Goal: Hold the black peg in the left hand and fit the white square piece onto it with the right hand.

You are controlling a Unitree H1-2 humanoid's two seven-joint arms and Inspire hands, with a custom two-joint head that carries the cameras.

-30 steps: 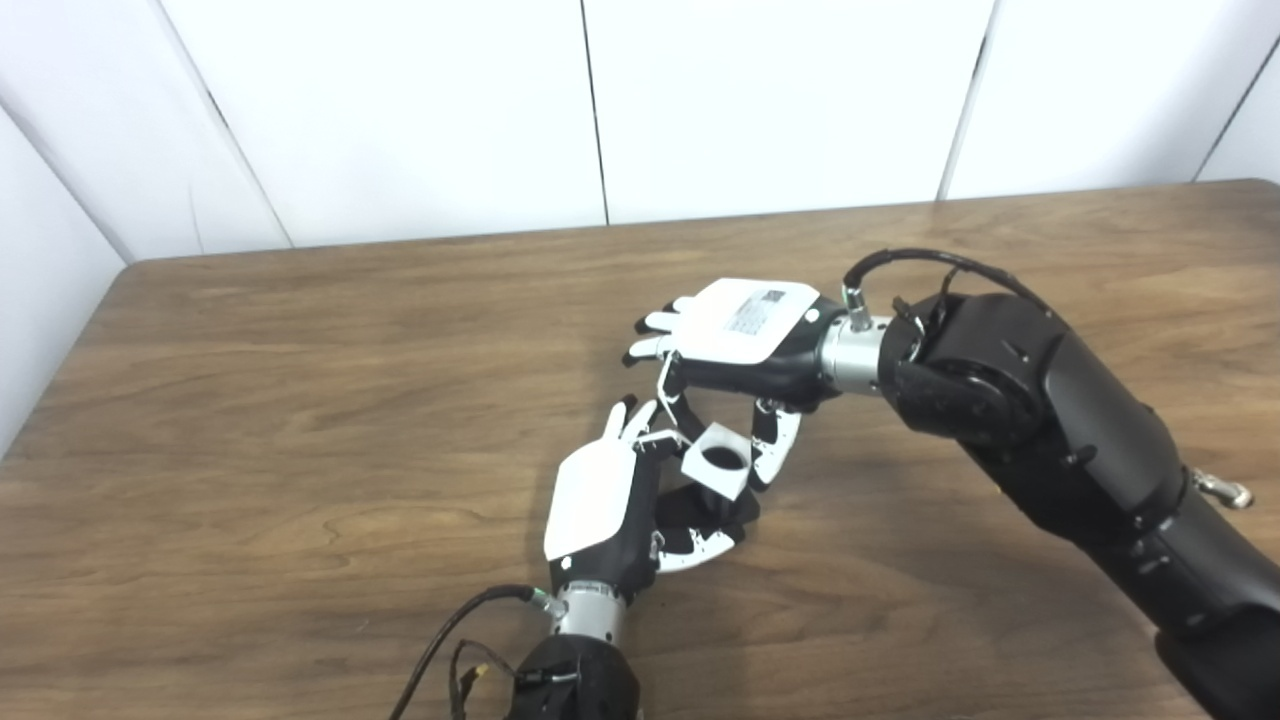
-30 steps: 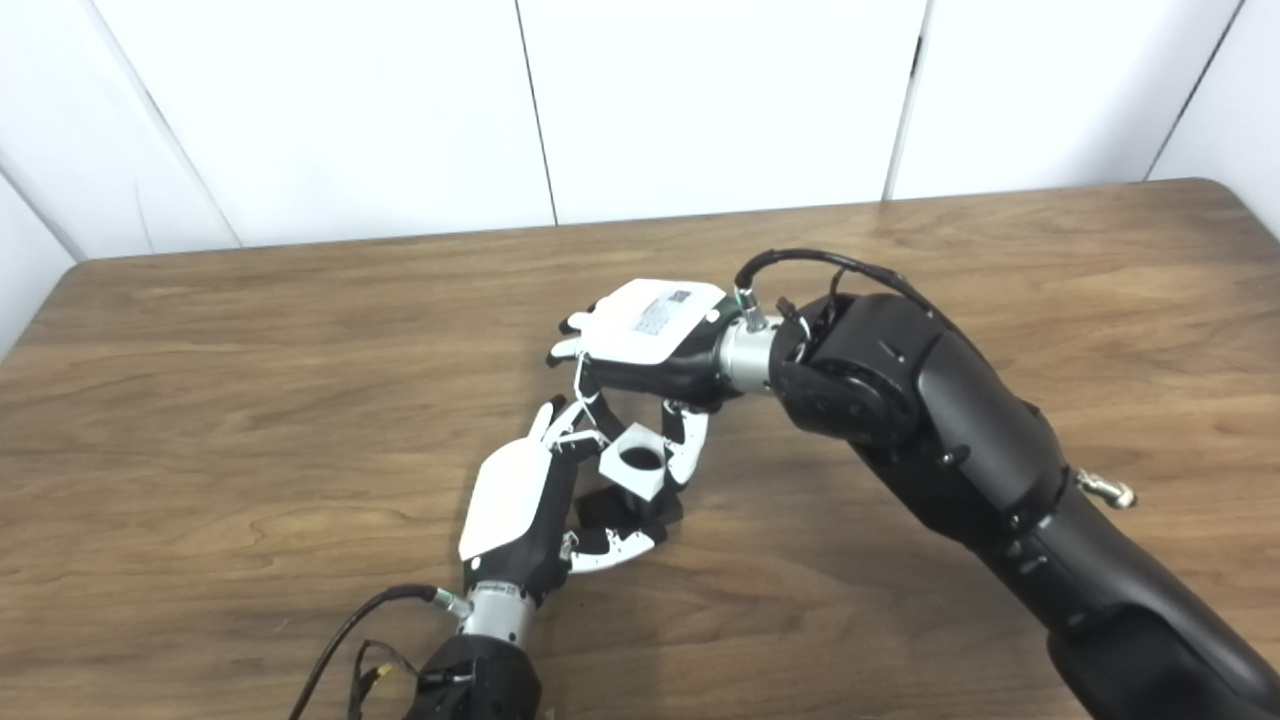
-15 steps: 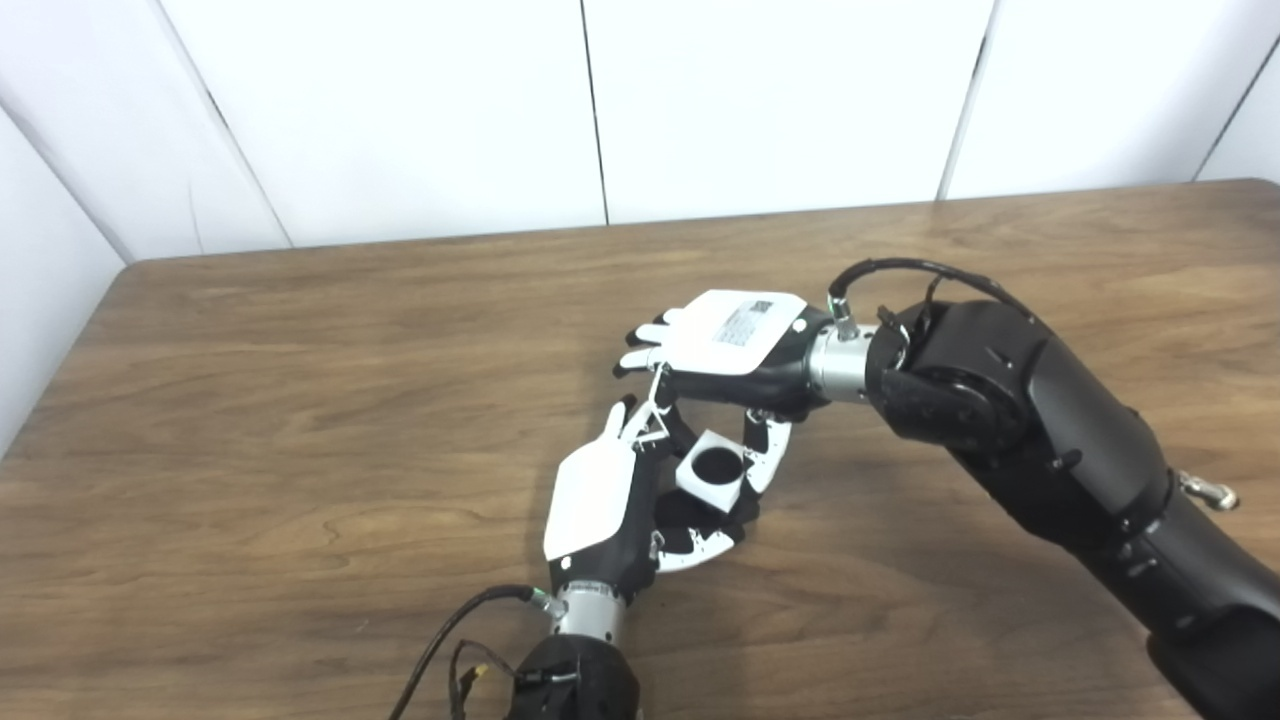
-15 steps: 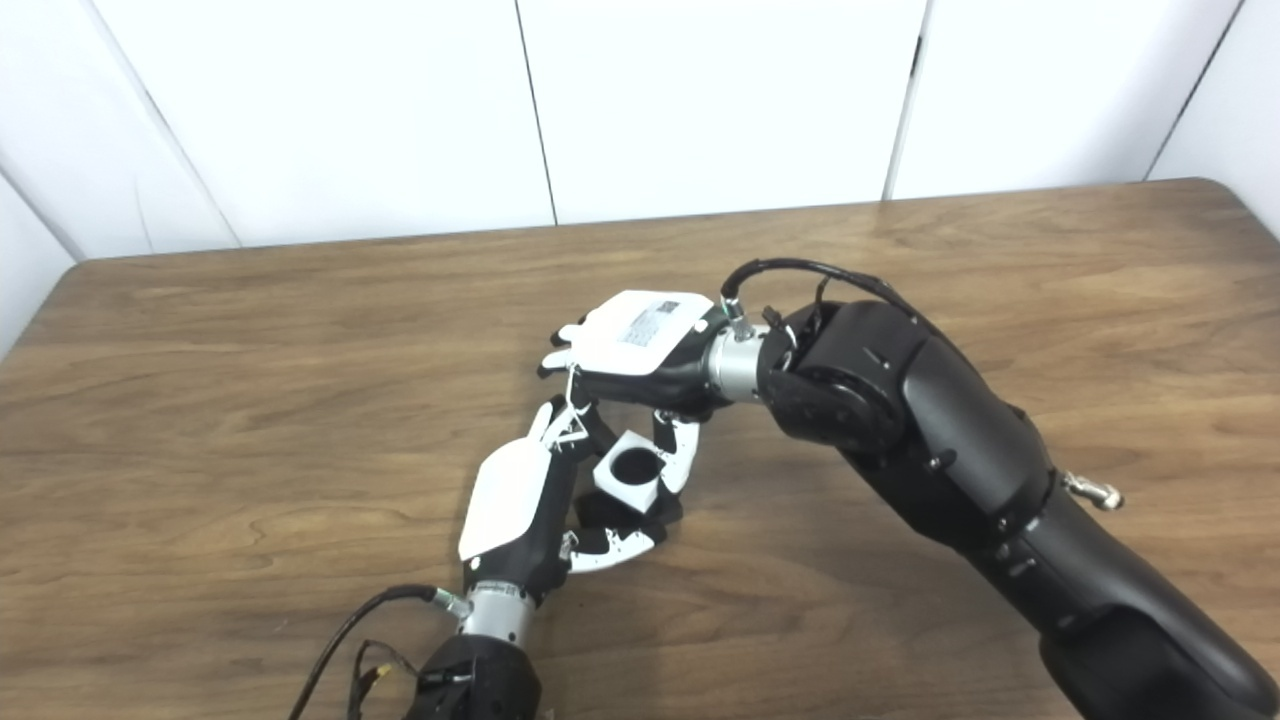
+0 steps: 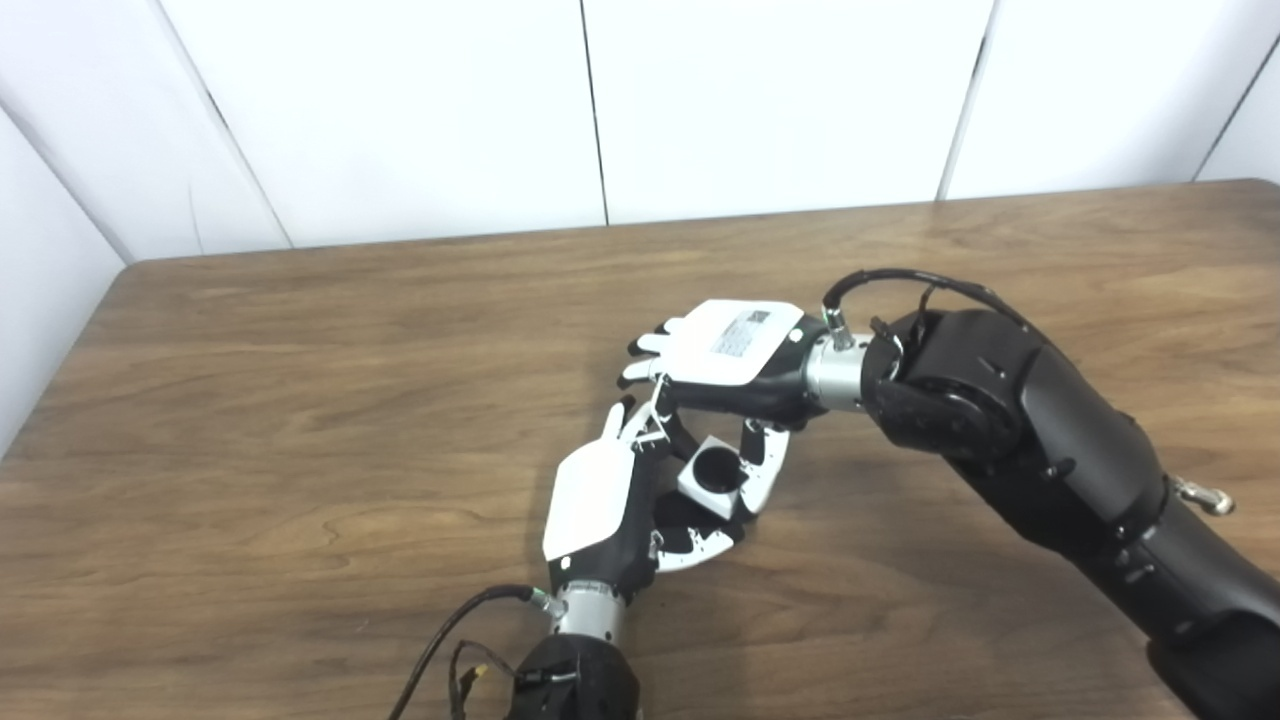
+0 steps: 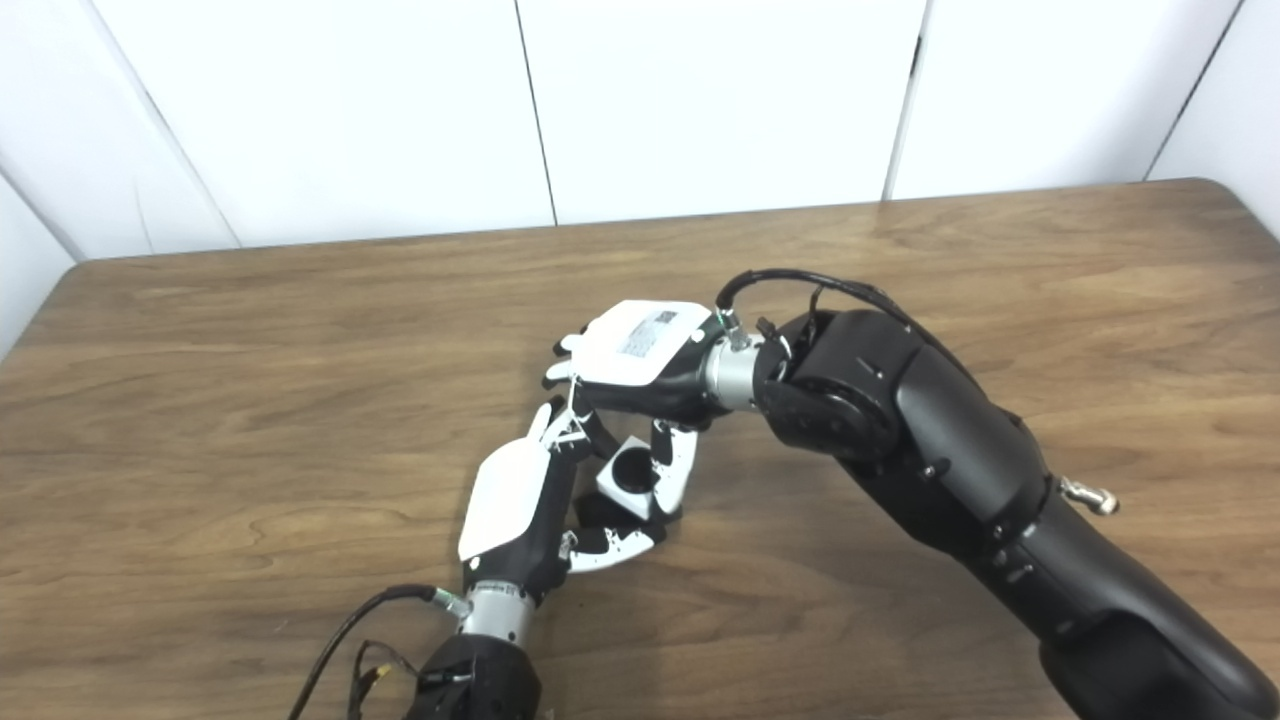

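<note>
On the left we see the left robot hand [image 5: 600, 500] rising from the bottom edge over the brown tabletop [image 5: 300, 400], its white back toward us and its fingers curled around something dark — the black peg [image 5: 690, 515], mostly hidden, so we cannot make out its shape. Just right of it sits the white square piece [image 5: 712, 477], tilted, its round hole filled with black; whether the peg is inside we cannot tell. The right robot hand [image 5: 735, 360] reaches in from the right, palm down, and pinches the piece between thumb and fingers — directly above the left palm.
</note>
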